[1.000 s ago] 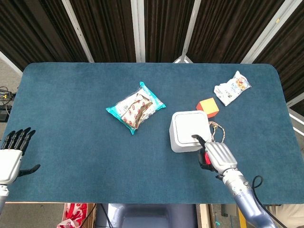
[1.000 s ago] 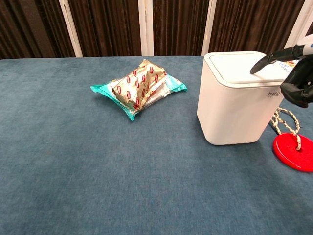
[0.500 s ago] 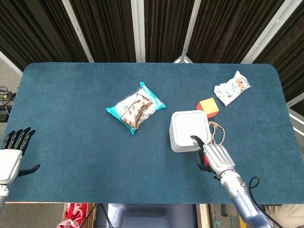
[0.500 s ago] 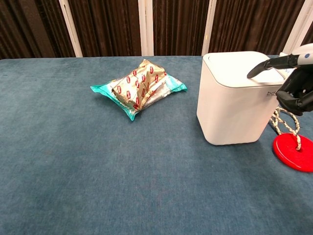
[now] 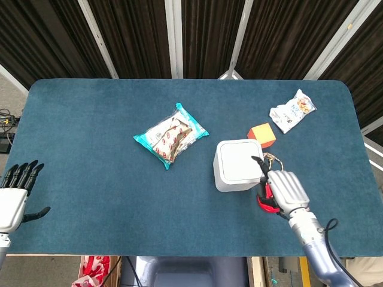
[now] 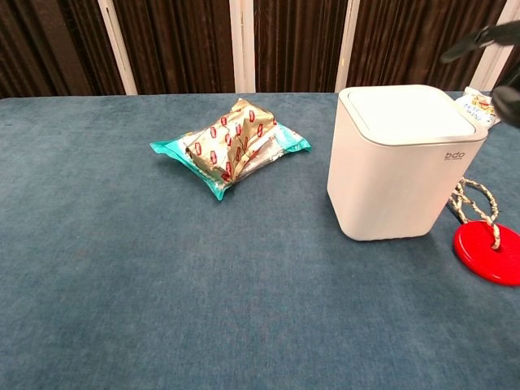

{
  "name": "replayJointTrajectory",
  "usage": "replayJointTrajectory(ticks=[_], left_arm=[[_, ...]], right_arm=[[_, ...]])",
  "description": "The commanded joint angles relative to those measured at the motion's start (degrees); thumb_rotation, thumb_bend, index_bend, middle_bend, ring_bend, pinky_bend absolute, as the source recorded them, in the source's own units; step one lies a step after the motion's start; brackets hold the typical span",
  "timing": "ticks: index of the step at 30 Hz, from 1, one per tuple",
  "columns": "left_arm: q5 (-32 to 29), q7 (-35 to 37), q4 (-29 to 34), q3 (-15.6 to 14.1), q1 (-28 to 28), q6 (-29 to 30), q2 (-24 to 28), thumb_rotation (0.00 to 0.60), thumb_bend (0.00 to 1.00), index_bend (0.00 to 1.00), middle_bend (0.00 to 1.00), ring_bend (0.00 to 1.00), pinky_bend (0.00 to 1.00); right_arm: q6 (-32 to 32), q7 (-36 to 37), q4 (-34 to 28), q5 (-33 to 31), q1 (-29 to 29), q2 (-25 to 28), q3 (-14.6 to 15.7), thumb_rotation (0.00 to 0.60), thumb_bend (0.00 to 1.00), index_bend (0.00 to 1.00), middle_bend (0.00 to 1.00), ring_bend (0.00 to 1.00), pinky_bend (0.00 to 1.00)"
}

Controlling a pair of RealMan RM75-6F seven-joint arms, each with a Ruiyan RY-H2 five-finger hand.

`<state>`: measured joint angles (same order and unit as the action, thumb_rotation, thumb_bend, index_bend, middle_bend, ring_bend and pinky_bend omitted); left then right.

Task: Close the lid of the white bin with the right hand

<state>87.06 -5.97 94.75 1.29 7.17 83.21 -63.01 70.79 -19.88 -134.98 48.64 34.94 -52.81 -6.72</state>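
The white bin (image 5: 237, 165) stands upright right of the table's middle, and its lid (image 6: 402, 114) lies flat and closed on top. My right hand (image 5: 284, 190) hovers just right of the bin, raised above the lid and touching nothing. One finger (image 6: 479, 37) points toward the bin while the others are curled in, and nothing is held. In the chest view only that finger and a dark bit of the hand show at the top right edge. My left hand (image 5: 15, 194) rests far off at the table's front left with its fingers spread.
A teal and gold snack packet (image 5: 170, 136) lies left of the bin. Behind the bin are an orange and red cube (image 5: 262, 134) and a white snack bag (image 5: 292, 110). A red disc (image 6: 490, 252) with a rope (image 6: 467, 203) lies at the bin's right foot.
My right hand's finger has lifted off the lid, and the hand has risen and moved right, away from the bin. The bin and left hand have not moved.
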Motion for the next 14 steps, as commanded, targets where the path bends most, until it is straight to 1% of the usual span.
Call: replayJointTrajectory(ticks=[1, 2, 3, 4, 6, 7, 9, 11, 12, 14], left_arm=[[0.2, -0.1, -0.2, 0.0, -0.1, 0.3, -0.1, 0.600, 0.00, 0.00, 0.00, 0.00, 0.00], [0.4, -0.2, -0.2, 0.0, -0.1, 0.5, -0.2, 0.600, 0.00, 0.00, 0.00, 0.00, 0.00], [0.4, -0.2, -0.3, 0.0, -0.1, 0.6, -0.2, 0.600, 0.00, 0.00, 0.00, 0.00, 0.00], [0.6, -0.3, -0.4, 0.0, -0.2, 0.7, -0.3, 0.600, 0.00, 0.00, 0.00, 0.00, 0.00], [0.8, -0.4, -0.5, -0.1, -0.3, 1.0, -0.4, 0.600, 0.00, 0.00, 0.00, 0.00, 0.00], [0.8, -0.5, -0.5, -0.1, -0.3, 1.0, -0.4, 0.600, 0.00, 0.00, 0.00, 0.00, 0.00], [0.8, -0.8, -0.5, -0.2, -0.4, 1.1, -0.5, 0.600, 0.00, 0.00, 0.00, 0.00, 0.00], [0.8, -1.1, -0.4, -0.2, -0.6, 1.3, -0.6, 0.600, 0.00, 0.00, 0.00, 0.00, 0.00], [0.8, -1.2, -0.4, -0.2, -0.6, 1.4, -0.6, 0.600, 0.00, 0.00, 0.00, 0.00, 0.00], [0.8, -1.7, -0.4, -0.1, -0.7, 1.6, -0.7, 0.600, 0.00, 0.00, 0.00, 0.00, 0.00]], right_arm=[[1.9, 1.0, 0.9, 5.1, -3.3, 2.2, 1.8, 0.600, 0.66, 0.00, 0.39, 0.40, 0.46], [2.5, 1.6, 2.2, 7.6, -4.7, 2.5, 2.8, 0.600, 0.62, 0.00, 0.31, 0.30, 0.39], [3.0, 2.0, 3.2, 9.4, -5.7, 2.6, 3.6, 0.600, 0.56, 0.00, 0.19, 0.18, 0.29], [4.0, 2.8, 5.1, 12.5, -7.4, 2.4, 4.8, 0.600, 0.49, 0.00, 0.10, 0.08, 0.20], [6.2, 3.9, 9.2, 17.8, -10.4, 1.9, 6.9, 0.600, 0.42, 0.00, 0.01, 0.01, 0.08], [7.9, 4.6, 12.2, 21.1, -12.3, 1.2, 8.3, 0.600, 0.39, 0.00, 0.00, 0.00, 0.03], [11.0, 6.5, 17.3, 25.9, -15.6, -0.3, 10.2, 0.600, 0.34, 0.00, 0.00, 0.00, 0.00], [14.9, 8.8, 23.9, 30.4, -19.4, -2.4, 12.3, 0.600, 0.31, 0.00, 0.00, 0.00, 0.00], [16.2, 9.7, 26.0, 31.6, -20.6, -3.3, 12.8, 0.600, 0.30, 0.00, 0.00, 0.00, 0.00], [19.7, 11.7, 33.0, 34.5, -23.8, -5.8, 13.9, 0.600, 0.27, 0.00, 0.00, 0.00, 0.00]])
